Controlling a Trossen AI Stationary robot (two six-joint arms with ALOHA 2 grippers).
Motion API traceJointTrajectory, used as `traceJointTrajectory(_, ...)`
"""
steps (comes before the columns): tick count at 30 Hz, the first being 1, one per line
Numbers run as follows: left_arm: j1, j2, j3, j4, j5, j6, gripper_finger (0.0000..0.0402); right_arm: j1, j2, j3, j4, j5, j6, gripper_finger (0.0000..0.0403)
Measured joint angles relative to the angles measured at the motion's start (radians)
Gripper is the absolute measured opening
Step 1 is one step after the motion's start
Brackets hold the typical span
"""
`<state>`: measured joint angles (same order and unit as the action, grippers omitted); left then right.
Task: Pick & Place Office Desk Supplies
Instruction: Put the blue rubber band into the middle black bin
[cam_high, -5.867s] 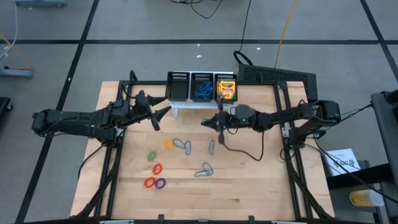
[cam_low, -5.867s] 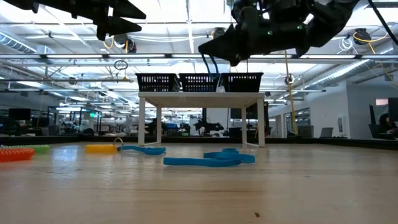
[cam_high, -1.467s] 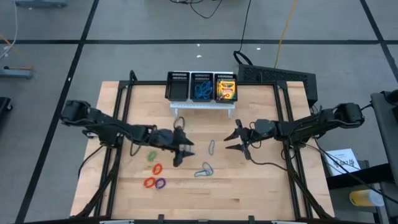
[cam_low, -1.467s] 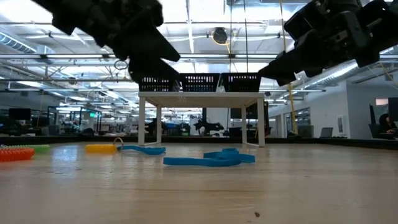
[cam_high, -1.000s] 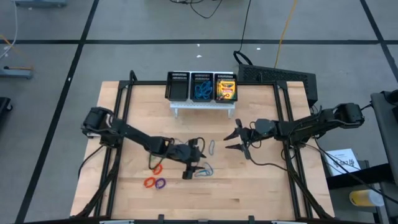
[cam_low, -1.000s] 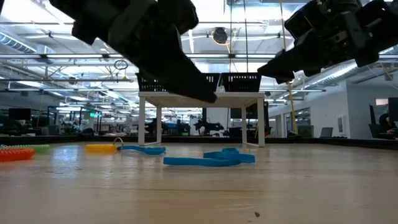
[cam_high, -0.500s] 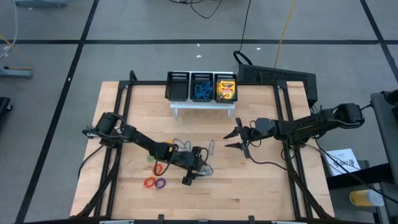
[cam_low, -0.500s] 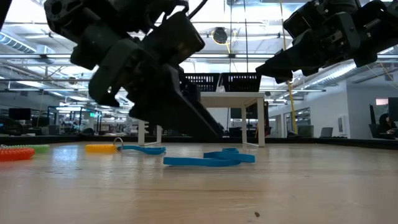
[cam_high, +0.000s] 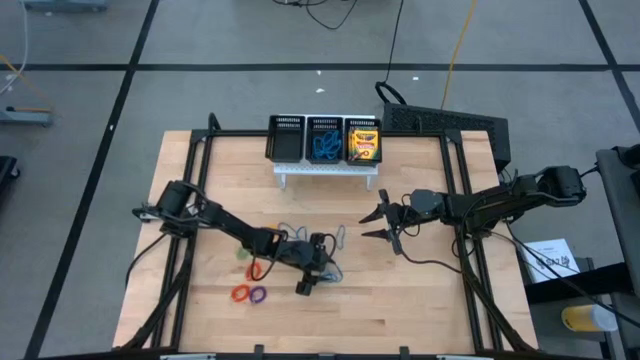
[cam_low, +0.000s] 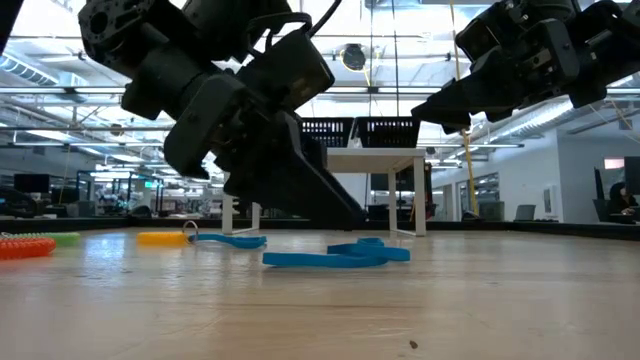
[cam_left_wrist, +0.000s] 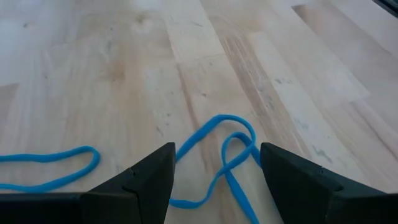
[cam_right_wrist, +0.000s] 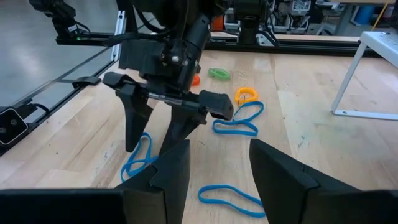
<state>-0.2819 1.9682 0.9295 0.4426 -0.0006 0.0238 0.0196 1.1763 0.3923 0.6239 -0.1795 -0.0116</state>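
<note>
A tangled pair of thin blue loops (cam_left_wrist: 231, 151) lies flat on the wooden table (cam_high: 420, 290). My left gripper (cam_left_wrist: 217, 186) hangs low over it, open, one finger on each side of the tangle; the right wrist view shows the same left gripper (cam_right_wrist: 155, 134) straddling the blue loops (cam_right_wrist: 138, 157). In the high view it is left of the table's middle (cam_high: 318, 274). My right gripper (cam_high: 376, 225) waits open above the table's middle right, with nothing between its fingers. More blue loops (cam_high: 340, 237) and red (cam_high: 253, 270), purple (cam_high: 258, 294), green (cam_right_wrist: 219, 73) and orange (cam_right_wrist: 245, 94) loops lie loose.
The black three-compartment organiser (cam_high: 286, 138) stands on a white stand (cam_high: 328, 170) at the far edge; its middle bin holds blue loops (cam_high: 324, 146), its right bin a crayon box (cam_high: 364, 144). Black rails (cam_high: 190, 230) run along both table sides.
My left gripper has come down toward the tangled blue loops, tipping its fingers lower, and now hangs just above the table with the loops between its fingers. Its fingers have stayed open. The loops have not moved.
</note>
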Motion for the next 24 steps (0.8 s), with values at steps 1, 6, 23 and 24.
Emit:
traceJointTrajectory(1, 0.0, 0.005, 0.0, 0.009, 0.0, 0.0, 0.0243, 0.0, 0.0, 0.0, 0.0, 0.0, 0.0, 0.0155)
traceJointTrajectory(6, 0.001, 0.065, -0.001, 0.084, -0.006, -0.026, 0.0243, 0.0, 0.0, 0.0, 0.0, 0.0, 0.0, 0.0155)
traceJointTrajectory(23, 0.013, 0.072, 0.0, 0.05, 0.003, -0.052, 0.024, 0.0, 0.0, 0.0, 0.0, 0.0, 0.0, 0.0155)
traceJointTrajectory(24, 0.013, 0.072, 0.001, 0.043, 0.003, -0.052, 0.0234, 0.0, 0.0, 0.0, 0.0, 0.0, 0.0, 0.0155)
